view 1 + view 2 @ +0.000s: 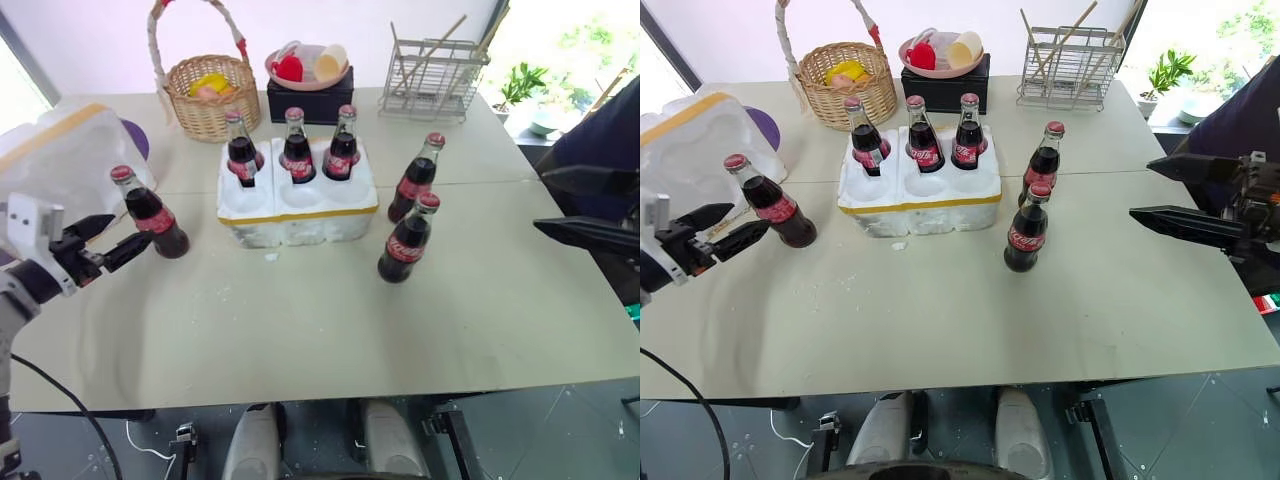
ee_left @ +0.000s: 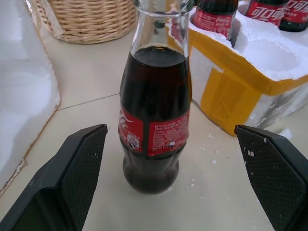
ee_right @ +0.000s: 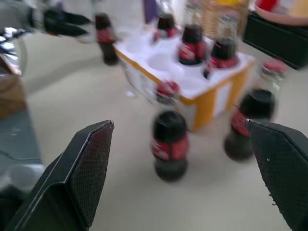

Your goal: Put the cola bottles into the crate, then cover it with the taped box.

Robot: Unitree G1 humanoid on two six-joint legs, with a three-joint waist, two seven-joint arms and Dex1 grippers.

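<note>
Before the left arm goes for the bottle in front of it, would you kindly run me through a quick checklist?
1. Left gripper open: ok.
2. Lone cola bottle upright, lined up between the fingers in the left wrist view: ok.
3. Fingers around the bottle yet: not ok, short of it.
4. Free wells in the crate: ok, three front wells empty.
5. Right gripper open, apart from the two cola bottles right of the crate: ok.
6. Taped box close beside the lone bottle: cannot tell whether clear.
</note>
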